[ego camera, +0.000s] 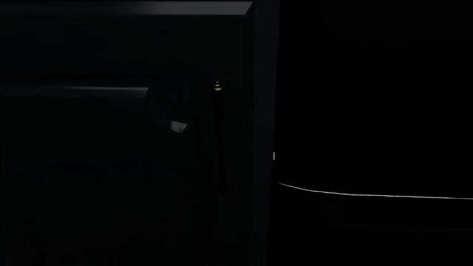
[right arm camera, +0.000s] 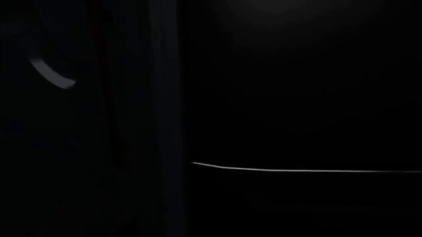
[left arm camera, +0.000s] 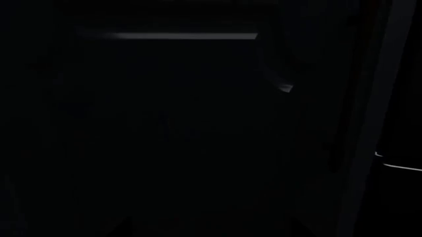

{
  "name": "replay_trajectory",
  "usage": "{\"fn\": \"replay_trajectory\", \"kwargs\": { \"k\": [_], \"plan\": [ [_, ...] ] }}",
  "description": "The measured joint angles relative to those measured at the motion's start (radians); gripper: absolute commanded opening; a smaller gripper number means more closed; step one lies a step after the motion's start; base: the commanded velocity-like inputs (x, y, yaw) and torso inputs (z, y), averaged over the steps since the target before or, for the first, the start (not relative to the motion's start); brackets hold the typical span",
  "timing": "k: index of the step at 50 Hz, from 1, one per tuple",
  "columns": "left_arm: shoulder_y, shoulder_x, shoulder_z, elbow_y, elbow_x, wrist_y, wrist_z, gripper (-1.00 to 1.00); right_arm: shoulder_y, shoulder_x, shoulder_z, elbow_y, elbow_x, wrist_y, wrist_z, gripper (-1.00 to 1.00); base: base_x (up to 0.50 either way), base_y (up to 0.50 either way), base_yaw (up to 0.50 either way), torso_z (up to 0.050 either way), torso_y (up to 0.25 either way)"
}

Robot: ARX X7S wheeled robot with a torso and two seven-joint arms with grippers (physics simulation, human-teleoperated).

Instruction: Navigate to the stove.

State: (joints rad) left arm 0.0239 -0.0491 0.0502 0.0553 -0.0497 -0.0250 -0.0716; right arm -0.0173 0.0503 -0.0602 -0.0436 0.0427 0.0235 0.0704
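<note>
Darkness fills all three views; a faint cabinet edge (ego camera: 199, 8) and a thin light line (ego camera: 369, 194) show. Neither gripper is discernible, so their opening cannot be told.

Nearly everything is in darkness. At left stands a dark cabinet front (ego camera: 126, 166) with a faintly lit top edge (ego camera: 148, 8) and a slim vertical handle (ego camera: 218, 138). At right, a thin pale line (ego camera: 369, 194) crosses a black surface.
</note>
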Motion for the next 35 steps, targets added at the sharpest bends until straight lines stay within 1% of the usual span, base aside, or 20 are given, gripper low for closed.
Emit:
{"fn": "replay_trajectory", "kwargs": {
  "k": [7,35],
  "plan": [
    [0.006,-0.015,0.01,0.015,-0.012,-0.008,-0.016,1.0,-0.005,0.009,-0.015,-0.015,0.01,0.009,0.016,1.0,-0.05,-0.35,0.0,0.0,0.0],
    [0.016,-0.053,0.052,0.036,-0.045,-0.01,-0.055,1.0,-0.008,0.05,-0.066,-0.041,0.02,0.042,0.068,1.0,-0.03,-0.5,0.0,0.0,0.0]
  ]
}}
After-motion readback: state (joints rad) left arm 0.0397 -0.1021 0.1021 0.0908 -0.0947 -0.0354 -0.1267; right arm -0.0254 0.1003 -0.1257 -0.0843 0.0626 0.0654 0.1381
